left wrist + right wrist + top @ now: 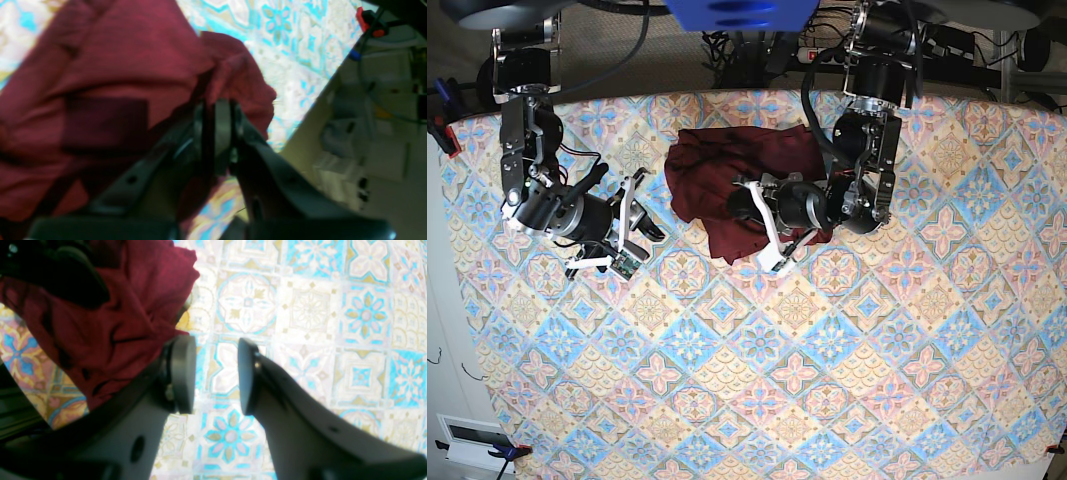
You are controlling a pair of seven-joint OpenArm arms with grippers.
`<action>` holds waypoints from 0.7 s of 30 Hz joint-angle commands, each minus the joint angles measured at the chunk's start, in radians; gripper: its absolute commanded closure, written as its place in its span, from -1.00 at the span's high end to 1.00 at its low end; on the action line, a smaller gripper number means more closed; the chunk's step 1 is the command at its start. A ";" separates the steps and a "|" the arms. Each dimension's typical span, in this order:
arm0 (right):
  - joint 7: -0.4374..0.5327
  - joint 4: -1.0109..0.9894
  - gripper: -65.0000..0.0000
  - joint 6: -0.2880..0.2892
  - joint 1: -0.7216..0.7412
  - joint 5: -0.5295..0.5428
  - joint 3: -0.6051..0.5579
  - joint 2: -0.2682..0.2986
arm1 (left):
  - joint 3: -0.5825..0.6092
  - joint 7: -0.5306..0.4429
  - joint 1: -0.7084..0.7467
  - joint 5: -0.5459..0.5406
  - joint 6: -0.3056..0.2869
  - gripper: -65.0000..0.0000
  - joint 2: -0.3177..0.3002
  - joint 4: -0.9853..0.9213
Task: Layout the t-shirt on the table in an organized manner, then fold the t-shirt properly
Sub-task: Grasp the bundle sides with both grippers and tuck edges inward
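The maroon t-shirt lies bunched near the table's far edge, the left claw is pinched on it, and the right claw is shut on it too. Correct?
Not quite. The right claw is open over bare table, holding nothing, as the right wrist view shows. The t-shirt is bunched and the left claw is pinched on it.

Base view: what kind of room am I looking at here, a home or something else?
Probably a robotics lab or workshop, not a home. Two robot arms are mounted along the far edge of one big table with a tile-pattern cloth, a crumpled maroon t-shirt lies between them, and cables and equipment crowd behind.
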 commanded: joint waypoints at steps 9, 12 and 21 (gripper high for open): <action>0.020 -0.021 -0.38 0.002 0.019 0.011 0.054 0.010 | 0.034 -0.010 0.025 -0.065 -0.001 -1.00 -0.158 0.184; 0.020 -0.040 -0.38 0.002 0.019 0.011 0.054 0.010 | 0.029 -0.010 0.043 -0.128 -0.001 -1.00 -0.210 0.224; 0.020 -0.043 -0.38 0.002 0.019 0.011 0.051 0.010 | 0.034 -0.010 0.150 -0.154 -0.001 -1.00 -0.336 0.323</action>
